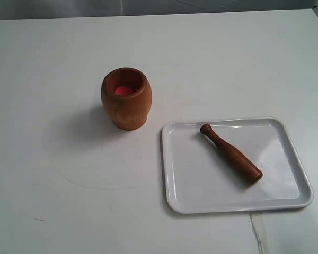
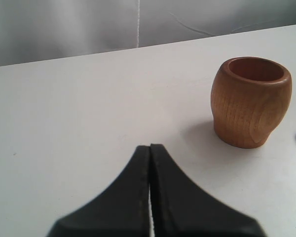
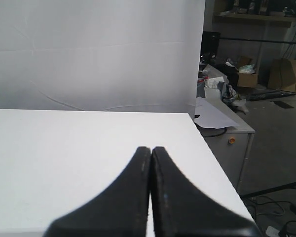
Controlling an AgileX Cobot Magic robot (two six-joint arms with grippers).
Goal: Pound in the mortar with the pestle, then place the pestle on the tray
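Two tools appear only in their wrist views. The left tool (image 2: pixel 150 148) is closed on nothing, its black fingers pressed flat together, held low over the counter (image 1: pixel 53 174) with the mortar (image 1: pixel 126 98) ahead and to one side. The right tool (image 3: pixel 151 149) is closed and empty too, pointing along the counter toward an edge and corner. The pestle (image 1: pixel 231 154) lies slantwise inside the tray (image 1: pixel 191 180), knob end at the back rim, toward the mortar. The mortar stands upright just off a tray corner, not touching it. Beyond the mortar, away from the tray, the counter is wide and bare.
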